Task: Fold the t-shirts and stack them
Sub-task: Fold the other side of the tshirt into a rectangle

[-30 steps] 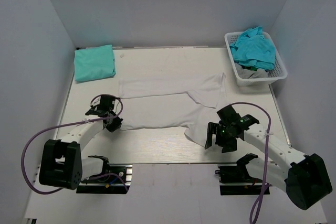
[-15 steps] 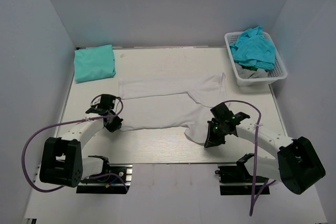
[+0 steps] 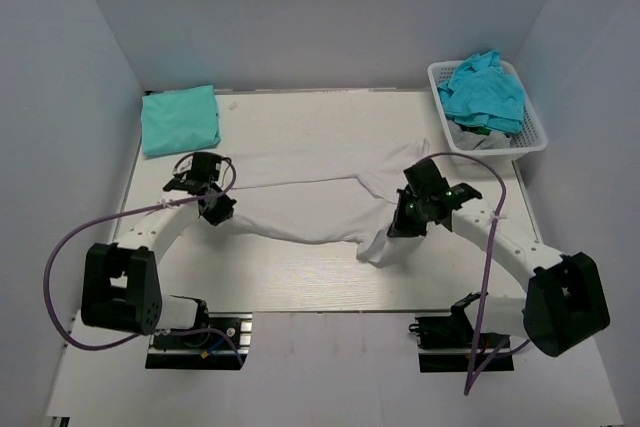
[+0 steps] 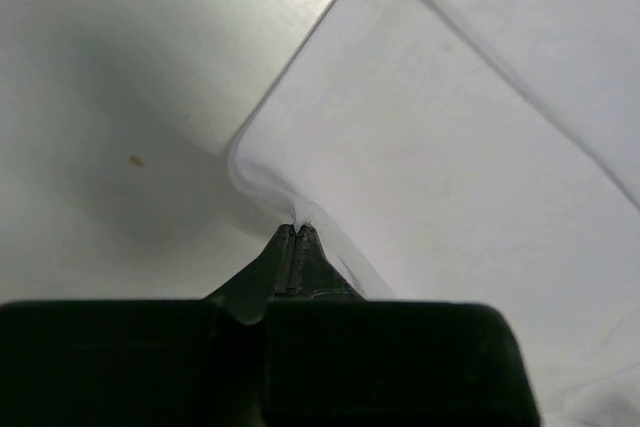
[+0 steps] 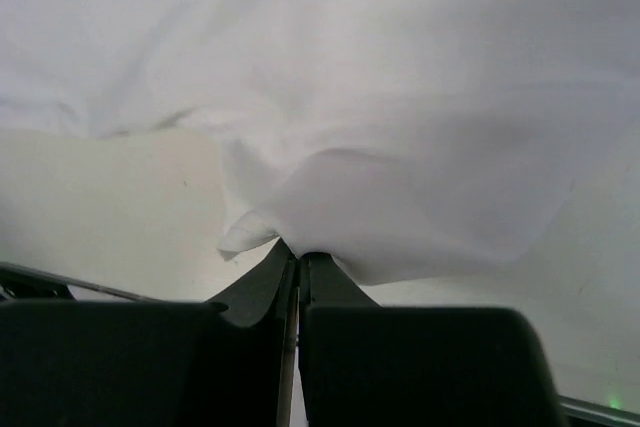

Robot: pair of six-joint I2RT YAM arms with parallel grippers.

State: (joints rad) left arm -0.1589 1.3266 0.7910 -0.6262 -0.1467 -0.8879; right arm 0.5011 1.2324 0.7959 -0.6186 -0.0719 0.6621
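Moved: right gripper [image 3: 400, 225] has clamped the white t-shirt [image 3: 310, 207] sleeve and lifted.
Left gripper [image 4: 298, 234]: pinching hem corner.
Your fold: carry both ends level, side taut.

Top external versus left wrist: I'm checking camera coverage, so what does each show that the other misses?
Only top external: the folded teal shirt, the basket of teal shirts, the right gripper. Only left wrist: a close view of the left gripper shut on the white t-shirt edge, and a speck on the table. Both: white t-shirt, table, left gripper.
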